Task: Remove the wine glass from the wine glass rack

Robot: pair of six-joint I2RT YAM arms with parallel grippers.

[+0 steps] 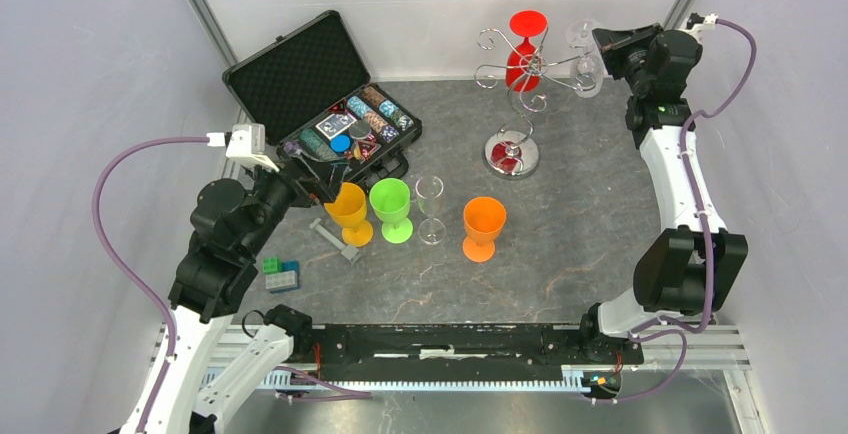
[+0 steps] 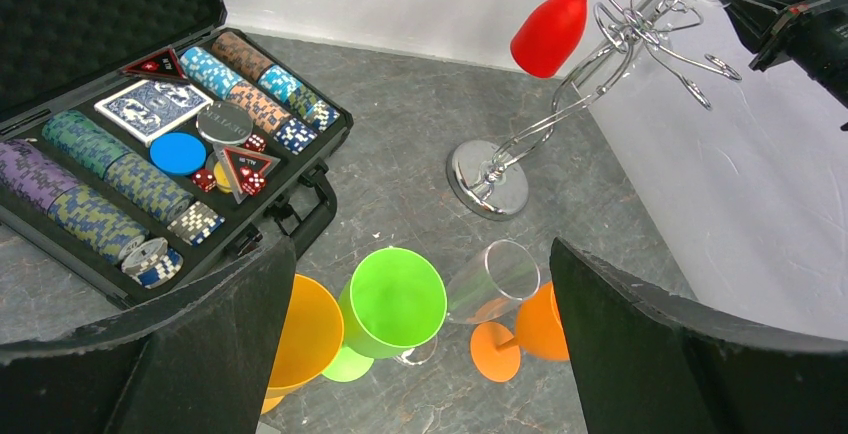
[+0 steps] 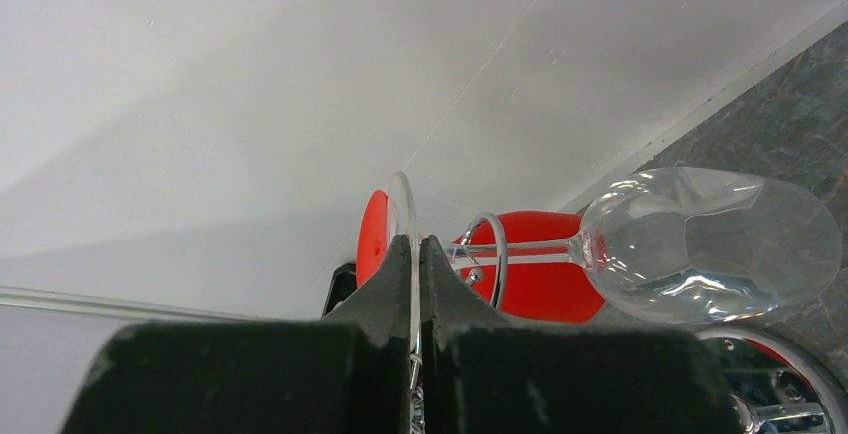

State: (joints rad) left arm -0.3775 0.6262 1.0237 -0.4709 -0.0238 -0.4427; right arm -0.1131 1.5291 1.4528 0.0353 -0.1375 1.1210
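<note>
The right fingers (image 3: 385, 294) pinch shut on the thin foot of the clear wine glass (image 3: 710, 244), hanging on the wine glass rack (image 1: 498, 159) at far right; the left fingers (image 2: 200, 354) stand open, near left. A skewed pull could snag the stem, tip the rack, or let the foot slip.

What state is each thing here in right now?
wine glass rack: upright.
hanging clear wine glass: bowl down on rack, foot gripped.
red wine glass: hanging bowl down on rack.
right gripper: shut on hanging clear wine glass.
left gripper: open, empty.
poker chip case: lid open.
yellow glass: upright.
green glass: upright.
standing clear glass: upright.
orange glass: upright.
</note>
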